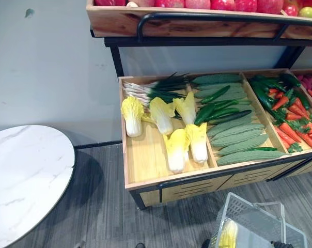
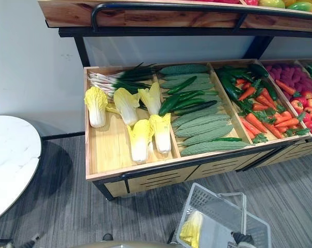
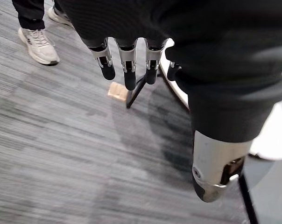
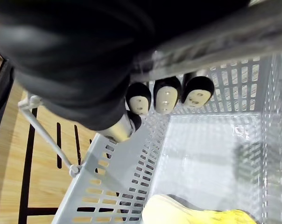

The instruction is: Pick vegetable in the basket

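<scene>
Presently, in the left eye view, a yellow cabbage (image 1: 229,235) lies inside the grey basket (image 1: 251,213), in front of the produce stand (image 1: 145,165).

Left wrist view: the left hand (image 3: 128,63) hangs above the carpet (image 3: 61,140), fingers straight and apart, holding nothing.

Right wrist view: the right hand (image 4: 165,99) is curled round the basket handle (image 4: 225,39), and the cabbage lies on the basket bottom below its fingertips.

Fingers (image 4: 165,95) round handle (image 4: 225,39), cabbage (image 4: 197,215) in basket (image 4: 131,168).

5 o'clock: basket (image 2: 214,205), cabbage (image 2: 192,230) in it; produce stand (image 2: 145,182) behind, 1 o'clock; table (image 2: 11,160) 8 o'clock.
</scene>
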Tool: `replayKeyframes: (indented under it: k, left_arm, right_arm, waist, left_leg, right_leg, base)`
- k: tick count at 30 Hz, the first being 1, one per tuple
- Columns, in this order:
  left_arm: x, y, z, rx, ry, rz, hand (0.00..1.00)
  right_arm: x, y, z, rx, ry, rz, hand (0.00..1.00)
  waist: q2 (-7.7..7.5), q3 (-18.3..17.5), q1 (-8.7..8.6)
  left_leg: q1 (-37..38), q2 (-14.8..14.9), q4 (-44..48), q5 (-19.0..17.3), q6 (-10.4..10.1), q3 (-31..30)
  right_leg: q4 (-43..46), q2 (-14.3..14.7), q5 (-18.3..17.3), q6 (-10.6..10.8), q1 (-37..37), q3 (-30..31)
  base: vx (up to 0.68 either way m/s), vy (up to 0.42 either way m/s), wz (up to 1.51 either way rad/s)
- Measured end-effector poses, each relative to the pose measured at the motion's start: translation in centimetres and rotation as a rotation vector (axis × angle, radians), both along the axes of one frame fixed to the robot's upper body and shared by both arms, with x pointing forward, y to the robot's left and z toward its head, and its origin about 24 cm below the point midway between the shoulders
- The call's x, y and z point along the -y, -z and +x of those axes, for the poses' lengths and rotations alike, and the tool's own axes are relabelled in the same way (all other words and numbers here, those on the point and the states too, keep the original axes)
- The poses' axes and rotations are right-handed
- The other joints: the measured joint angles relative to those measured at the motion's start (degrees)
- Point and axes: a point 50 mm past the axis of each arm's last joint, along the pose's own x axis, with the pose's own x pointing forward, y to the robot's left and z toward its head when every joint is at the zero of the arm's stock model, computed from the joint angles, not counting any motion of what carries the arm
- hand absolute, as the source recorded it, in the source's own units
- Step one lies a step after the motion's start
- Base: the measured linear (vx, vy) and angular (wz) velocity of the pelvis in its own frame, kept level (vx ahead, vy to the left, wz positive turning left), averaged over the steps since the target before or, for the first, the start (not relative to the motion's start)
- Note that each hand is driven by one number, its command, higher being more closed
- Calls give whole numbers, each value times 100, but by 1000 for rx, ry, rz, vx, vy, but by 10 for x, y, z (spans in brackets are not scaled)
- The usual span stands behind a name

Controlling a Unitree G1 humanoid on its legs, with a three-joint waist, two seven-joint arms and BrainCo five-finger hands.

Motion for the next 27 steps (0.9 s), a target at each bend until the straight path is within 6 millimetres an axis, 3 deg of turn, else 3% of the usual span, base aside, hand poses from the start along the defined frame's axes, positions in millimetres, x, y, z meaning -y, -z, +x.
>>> replayKeyframes:
  k: [5, 13, 15, 18, 19, 21, 22, 23, 24, 26, 27]
  left_arm:
    - [17, 9, 5, -68, 199, -87, 0]
    - [37, 16, 16, -79, 376, -177, 0]
    - [43, 19, 18, -82, 417, -205, 0]
    - [49, 19, 28, -75, 489, -215, 0]
    - [49, 18, 34, -70, 515, -209, 0]
    - [47, 17, 40, -75, 553, -199, 0]
    - [44, 15, 47, -67, 576, -182, 0]
    - [43, 14, 48, -65, 581, -178, 0]
    - [44, 13, 53, -50, 590, -172, 0]
    - [40, 10, 58, -46, 616, -139, 0]
    - [40, 10, 54, -54, 622, -137, 0]
  right_arm:
    - [-5, 2, 3, -20, -54, -2, 100]
    - [-7, 2, 6, -23, -71, -12, 100]
    - [-5, 1, 6, -18, -61, -17, 100]
    - [-1, 0, 2, -15, -33, -23, 100]
    - [-3, 0, 3, -8, -35, -19, 100]
    - [-9, 0, 14, 26, -42, -6, 100]
    - [-16, -1, 24, 60, -82, -6, 100]
    - [-19, -1, 28, 74, -92, -3, 100]
    - [-24, -2, 37, 102, -109, -1, 100]
    - [-25, -4, 42, 121, -108, 0, 100]
    - [-27, -3, 43, 120, -116, 4, 100]
  waist:
    - [7, -1, -28]
    - [-6, 11, -89]
    - [30, 130, -105]
    - [242, 213, -135]
    - [255, 220, -144]
    - [322, 256, -115]
    - [375, 355, -122]
    - [413, 399, -129]
    - [403, 540, -130]
    - [415, 748, -208]
    - [415, 749, -198]
  left_leg:
    - [123, -8, -57, -33, -50, 133]
    - [397, 13, -81, -132, -81, 404]
    - [49, 340, 1252, -854, -70, 399]
    - [-324, 767, 2496, -1593, -45, 310]
    - [-448, 841, 2717, -1725, -7, 366]
    - [-596, 967, 2860, -1832, 80, 714]
    - [-603, 1089, 2769, -1779, 253, 1093]
    - [-596, 1112, 2649, -1711, 334, 1258]
    - [-556, 1112, 2513, -1614, 458, 1469]
    - [-135, 992, 1921, -1315, 605, 2051]
    - [3, 974, 1753, -1235, 621, 2268]
  right_leg:
    - [2, 2, -10, -16, -1, 141]
    - [166, 13, -180, -17, 2, 406]
    - [632, 20, -424, 23, -22, 483]
    - [1192, 142, -534, 159, -169, 624]
    - [1314, 160, -465, 243, -314, 747]
    - [1395, 249, 37, 137, -731, 1138]
    - [955, 422, 1049, 96, -961, 1381]
    - [589, 465, 1571, 120, -945, 1409]
    - [875, 397, 1383, 42, -1031, 1216]
    - [2840, 69, -143, -549, -989, -4]
    - [3145, 17, -378, -622, -877, -262]
  base:
    - [-12, 5, -13]
    - [13, 3, -18]
    - [26, -12, -21]
    - [-16, 68, -19]
    - [-68, 189, -60]
    - [-142, 227, -102]
    - [-216, 237, -114]
    - [-248, 242, -114]
    - [-219, 248, -74]
    - [-182, 255, -92]
    - [-109, 195, -140]
